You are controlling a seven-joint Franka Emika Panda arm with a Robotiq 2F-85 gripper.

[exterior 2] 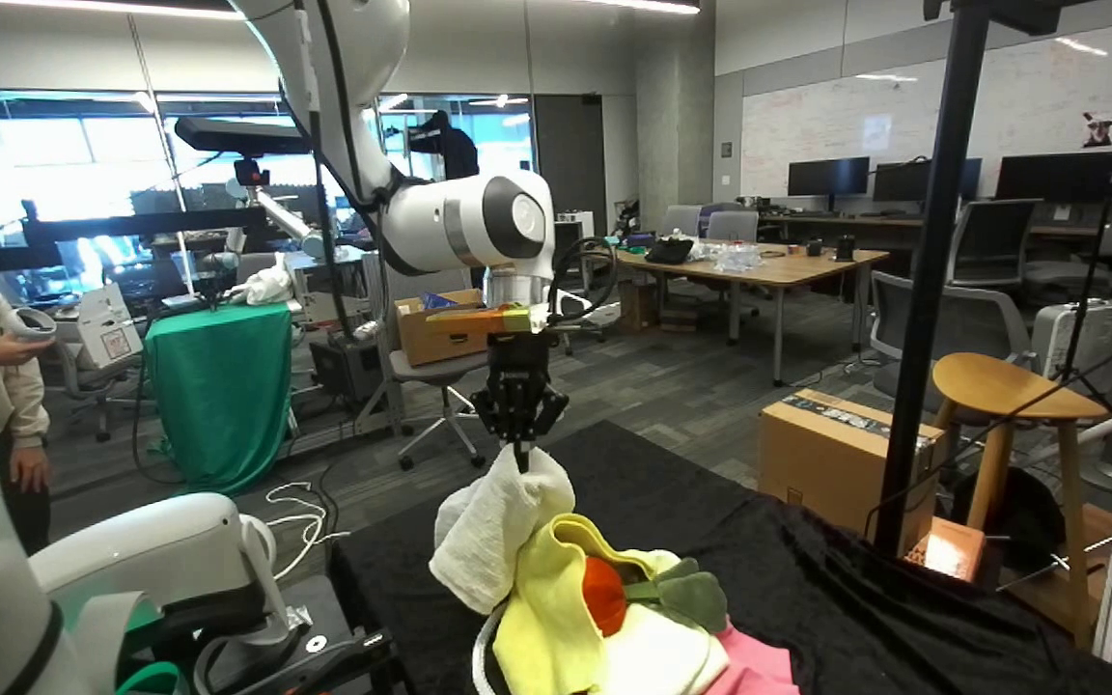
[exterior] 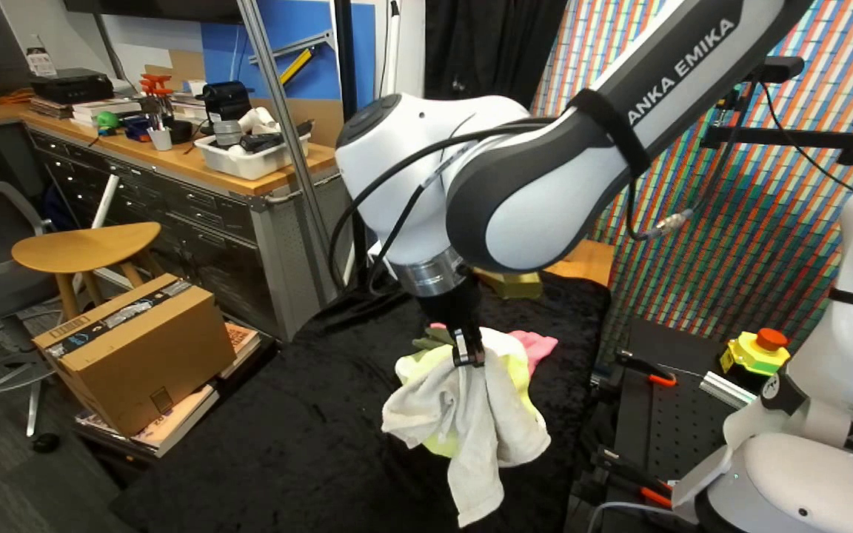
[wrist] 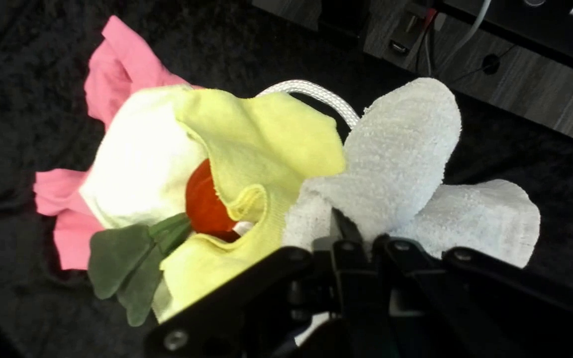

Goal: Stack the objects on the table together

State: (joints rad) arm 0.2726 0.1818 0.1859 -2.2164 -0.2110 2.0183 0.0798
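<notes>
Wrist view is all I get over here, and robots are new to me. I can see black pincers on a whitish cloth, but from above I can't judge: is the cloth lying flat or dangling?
Observer: Dangling. In an exterior view, the off-white terry cloth hangs in folds from the gripper, one long flap reaching lowest. Whether that flap touches anything, I can't tell.

Operator: Good. And is there one of those big stop buttons around, just in case?

Observer: It looks so: in an exterior view, a red mushroom button, probably an emergency stop, tops a yellow housing near the robot's white base.
</notes>
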